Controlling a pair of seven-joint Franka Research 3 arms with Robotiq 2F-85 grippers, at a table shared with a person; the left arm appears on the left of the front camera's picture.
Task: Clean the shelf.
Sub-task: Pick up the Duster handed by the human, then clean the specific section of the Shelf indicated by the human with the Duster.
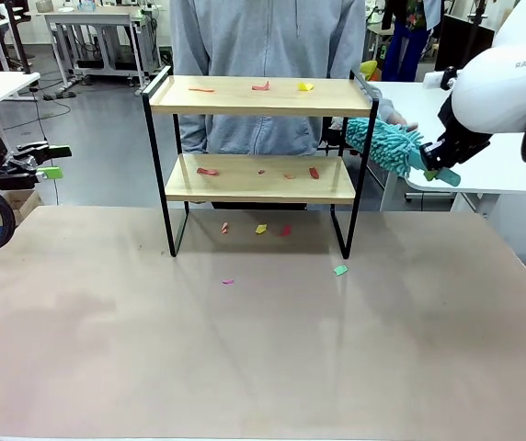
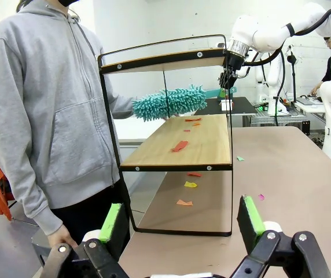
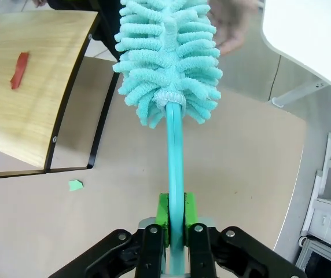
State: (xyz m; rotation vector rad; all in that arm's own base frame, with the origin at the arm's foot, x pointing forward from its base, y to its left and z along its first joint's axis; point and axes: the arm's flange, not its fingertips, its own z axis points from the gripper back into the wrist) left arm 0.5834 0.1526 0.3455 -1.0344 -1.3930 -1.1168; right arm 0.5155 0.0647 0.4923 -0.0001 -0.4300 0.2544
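The shelf (image 1: 245, 96) stands at the far middle of the table, with two wooden boards in a black frame. Coloured paper scraps (image 1: 260, 86) lie on both boards. My right gripper (image 1: 436, 170) hovers just right of the shelf, shut on the handle of a teal fluffy duster (image 1: 384, 145). The duster head points at the shelf's right end, between the two boards. In the right wrist view the duster (image 3: 168, 58) rises from my gripper (image 3: 176, 217) beside the lower board (image 3: 38, 104). My left gripper (image 2: 183, 223) stands open far left, facing the shelf (image 2: 212, 139) end-on.
A person in a grey hoodie (image 1: 263, 46) stands behind the shelf, one hand (image 1: 396, 118) near the duster head. More scraps (image 1: 340, 270) lie on the brown tabletop (image 1: 263, 349) under and in front of the shelf. A white table (image 1: 493, 175) sits at the right.
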